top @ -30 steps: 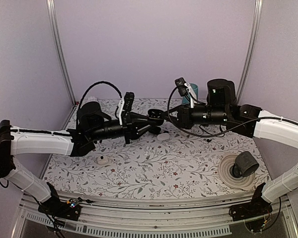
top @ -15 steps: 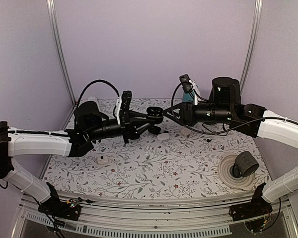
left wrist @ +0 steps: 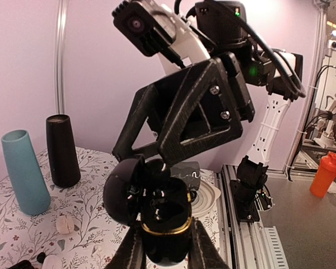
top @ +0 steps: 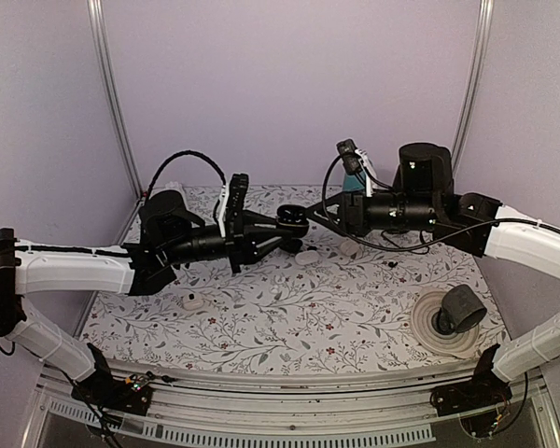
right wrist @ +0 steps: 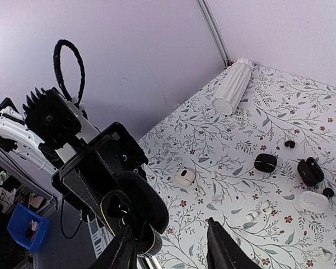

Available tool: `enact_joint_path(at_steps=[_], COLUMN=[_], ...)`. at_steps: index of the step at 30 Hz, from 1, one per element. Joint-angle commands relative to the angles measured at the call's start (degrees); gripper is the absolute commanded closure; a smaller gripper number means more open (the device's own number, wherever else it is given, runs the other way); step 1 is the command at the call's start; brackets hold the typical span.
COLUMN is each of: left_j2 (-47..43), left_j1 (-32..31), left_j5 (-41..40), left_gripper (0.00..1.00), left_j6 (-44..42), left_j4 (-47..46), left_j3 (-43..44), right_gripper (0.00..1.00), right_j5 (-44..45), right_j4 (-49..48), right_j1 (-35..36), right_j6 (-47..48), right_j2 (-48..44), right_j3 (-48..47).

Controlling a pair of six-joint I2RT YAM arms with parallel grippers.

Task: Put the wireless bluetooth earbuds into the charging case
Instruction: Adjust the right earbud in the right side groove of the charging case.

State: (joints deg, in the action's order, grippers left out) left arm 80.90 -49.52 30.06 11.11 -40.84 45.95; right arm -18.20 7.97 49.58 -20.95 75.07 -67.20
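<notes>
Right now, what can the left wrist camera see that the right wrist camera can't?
Only the left wrist view shows the teal cup, the black cup and the orange bottle off to the side. Only the right wrist view shows the white cup lying on its side and the cable loop on the left arm. Both show the open black case, gripped in the left pincer.
</notes>
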Motion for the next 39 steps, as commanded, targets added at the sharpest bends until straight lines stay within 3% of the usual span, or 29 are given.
enact_joint_path(at_steps=[1,21,39], left_j2=[-0.2,2.3,5.7], left_j1=[-0.3,1.5,3.3], left_j5=[2.0,11.8,20.1], left_gripper=[1.00,1.00,1.00], left_j6=[-1.0,5.1,12.7], left_j4=[-0.8,-3.1,-8.3], left_j3=[0.5,2.6,3.9], right_gripper=[0.57,0.57,0.48], right_j5=[-1.3,-0.8,-5.1], right_j4=[0.4,2.9,1.4], right_j1=[-0.6,-0.6,0.2], right_j6=[-1.2,4.5,11.4], right_j2=[-0.5,-0.1,-1.9], right_j3=[-1.6,-3.2,-0.3])
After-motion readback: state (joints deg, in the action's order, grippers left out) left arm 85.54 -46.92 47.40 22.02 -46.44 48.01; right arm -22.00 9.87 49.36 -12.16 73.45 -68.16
